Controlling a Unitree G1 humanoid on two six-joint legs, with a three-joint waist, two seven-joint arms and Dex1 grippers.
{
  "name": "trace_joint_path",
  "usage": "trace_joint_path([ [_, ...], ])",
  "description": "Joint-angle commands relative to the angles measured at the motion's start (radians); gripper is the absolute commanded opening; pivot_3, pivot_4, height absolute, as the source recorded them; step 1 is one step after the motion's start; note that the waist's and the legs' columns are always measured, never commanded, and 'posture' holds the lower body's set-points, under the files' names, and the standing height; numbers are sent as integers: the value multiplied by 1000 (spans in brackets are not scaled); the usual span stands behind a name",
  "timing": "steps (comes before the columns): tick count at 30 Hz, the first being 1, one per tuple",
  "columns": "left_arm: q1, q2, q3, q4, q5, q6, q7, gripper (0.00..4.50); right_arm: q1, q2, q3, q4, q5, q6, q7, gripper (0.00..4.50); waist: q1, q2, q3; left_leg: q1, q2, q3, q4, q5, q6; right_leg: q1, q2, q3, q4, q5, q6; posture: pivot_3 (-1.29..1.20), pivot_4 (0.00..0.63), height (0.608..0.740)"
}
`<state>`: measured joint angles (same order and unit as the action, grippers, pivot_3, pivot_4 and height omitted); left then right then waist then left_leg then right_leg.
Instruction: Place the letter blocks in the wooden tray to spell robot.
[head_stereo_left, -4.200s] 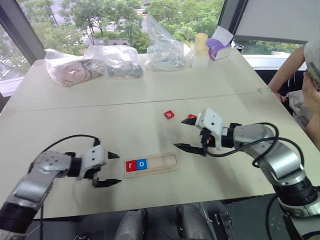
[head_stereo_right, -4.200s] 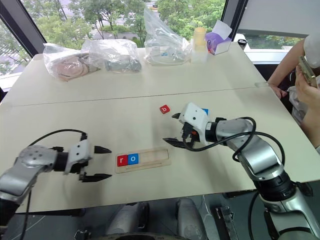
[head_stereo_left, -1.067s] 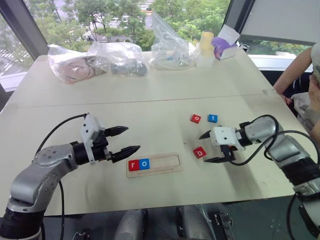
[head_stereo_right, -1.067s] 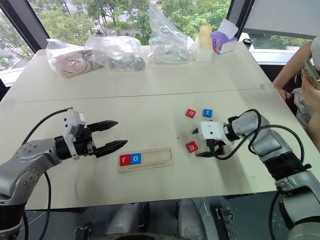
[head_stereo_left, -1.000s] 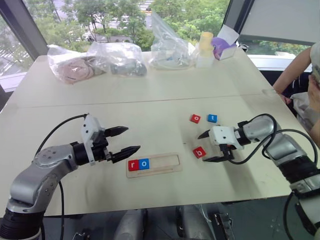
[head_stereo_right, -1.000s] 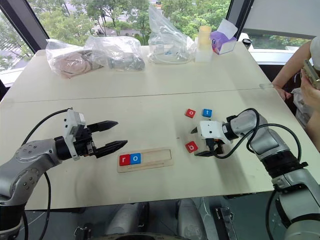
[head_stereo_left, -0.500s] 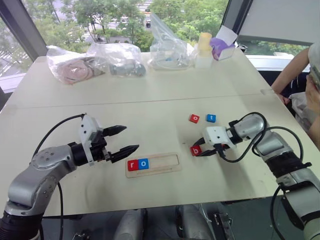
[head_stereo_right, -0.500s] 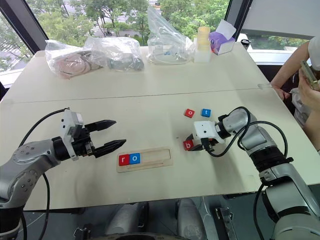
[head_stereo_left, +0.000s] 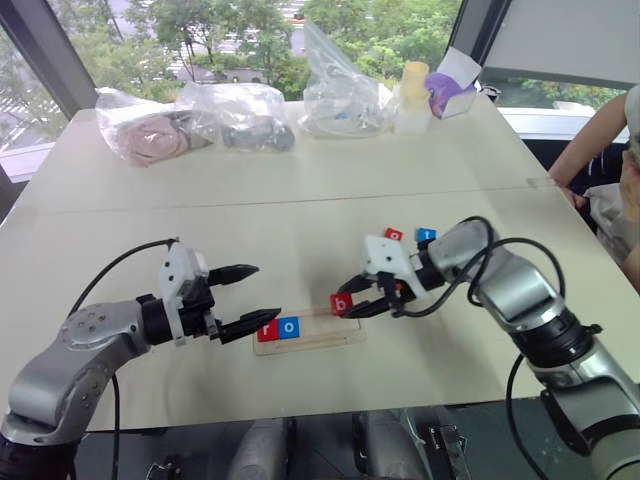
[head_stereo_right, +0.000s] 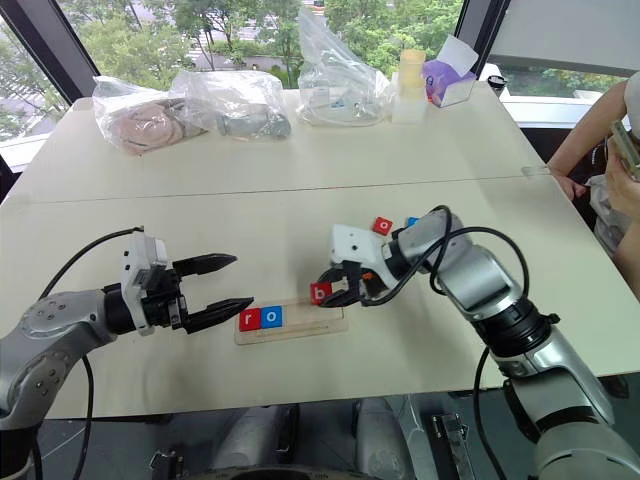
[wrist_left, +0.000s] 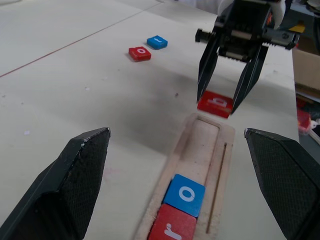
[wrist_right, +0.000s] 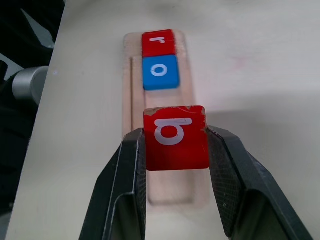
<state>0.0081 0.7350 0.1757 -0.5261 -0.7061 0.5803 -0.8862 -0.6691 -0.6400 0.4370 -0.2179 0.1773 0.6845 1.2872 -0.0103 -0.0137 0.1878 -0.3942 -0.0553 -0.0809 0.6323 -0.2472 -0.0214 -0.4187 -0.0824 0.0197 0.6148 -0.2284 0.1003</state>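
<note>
The wooden tray (head_stereo_left: 335, 328) lies near the table's front edge, with a red r block (head_stereo_left: 267, 330) and a blue o block (head_stereo_left: 289, 326) seated at its left end. My right gripper (head_stereo_left: 348, 302) is shut on the red b block (wrist_right: 176, 137) and holds it just above the tray's empty right part. A red o block (head_stereo_left: 395, 235) and a blue t block (head_stereo_left: 426, 234) rest on the table behind my right arm. Left of the tray, my left gripper (head_stereo_left: 266, 292) stands open with nothing between its fingers, pointing at the tray's left end.
Several clear plastic bags (head_stereo_left: 240, 110) line the table's far side, with a pale bottle (head_stereo_left: 412, 95) and a purple box (head_stereo_left: 445, 90) beside them. A person's arm (head_stereo_left: 590, 140) reaches in at the right edge.
My right gripper has shut on the red b block, lifted it off the table and carried it left to above the tray. The left gripper has stayed open but has risen and turned.
</note>
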Motion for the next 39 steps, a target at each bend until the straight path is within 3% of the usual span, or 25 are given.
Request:
trace_joint_path([
  [1,18,27,28,-55,-23,-15,-33,4500,-6,53,54,-12,-52,2,-87,1149,-1,0,0,0,0,0,0,0,0,0,0,0,0,0,0,0,150,740],
  [11,34,93,44,-43,-14,-32,-100,4500,-11,93,116,6,-114,29,-182,1149,-2,0,0,-1,0,1,0,0,0,-1,0,0,0,0,0,0,150,740],
  [39,36,100,64,-56,-28,-13,-67,4500,11,107,158,-50,-83,31,-155,1149,-4,0,0,-1,0,0,-1,0,0,-1,1,0,1,0,1,0,150,740],
])
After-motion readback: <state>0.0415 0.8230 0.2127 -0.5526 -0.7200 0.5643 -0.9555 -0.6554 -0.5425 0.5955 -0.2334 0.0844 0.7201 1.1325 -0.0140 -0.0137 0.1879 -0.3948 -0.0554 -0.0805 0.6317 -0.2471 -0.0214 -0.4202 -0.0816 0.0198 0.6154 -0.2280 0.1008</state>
